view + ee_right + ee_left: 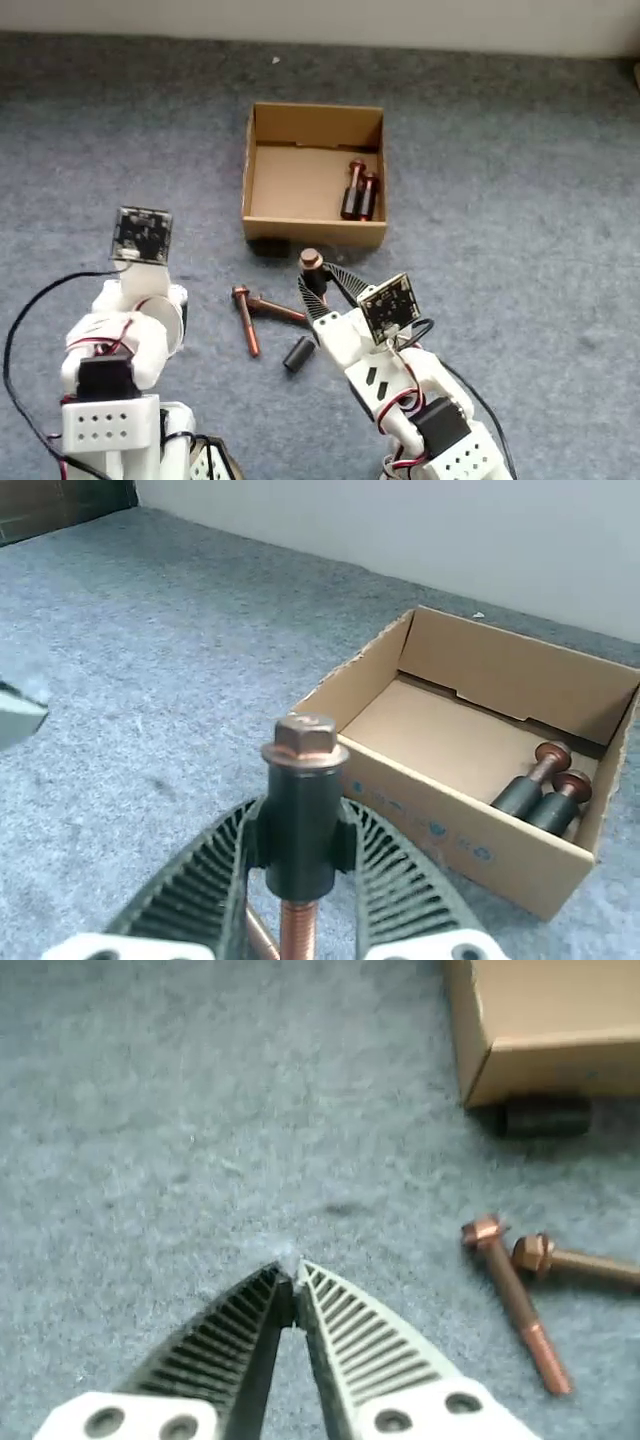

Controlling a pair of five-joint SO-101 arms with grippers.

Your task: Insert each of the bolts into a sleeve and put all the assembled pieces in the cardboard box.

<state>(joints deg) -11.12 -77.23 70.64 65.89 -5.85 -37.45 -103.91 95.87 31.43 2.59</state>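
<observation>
Two assembled pieces (361,190) in cardboard box (262,170); right pincer (300,828) clamps a third piece (303,775); left pincer (291,1285) closed, empty; two bolts (247,322) lie loose.

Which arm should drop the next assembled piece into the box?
Right: the right gripper holds a bolt in its sleeve near the box; the left gripper is shut, empty.

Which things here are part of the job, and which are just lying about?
Job: brown cardboard box; two sleeved bolts inside; copper bolt in black sleeve held by right gripper; two loose copper bolts; two loose black sleeves.
Lying about: small white speck on grey carpet.
</observation>
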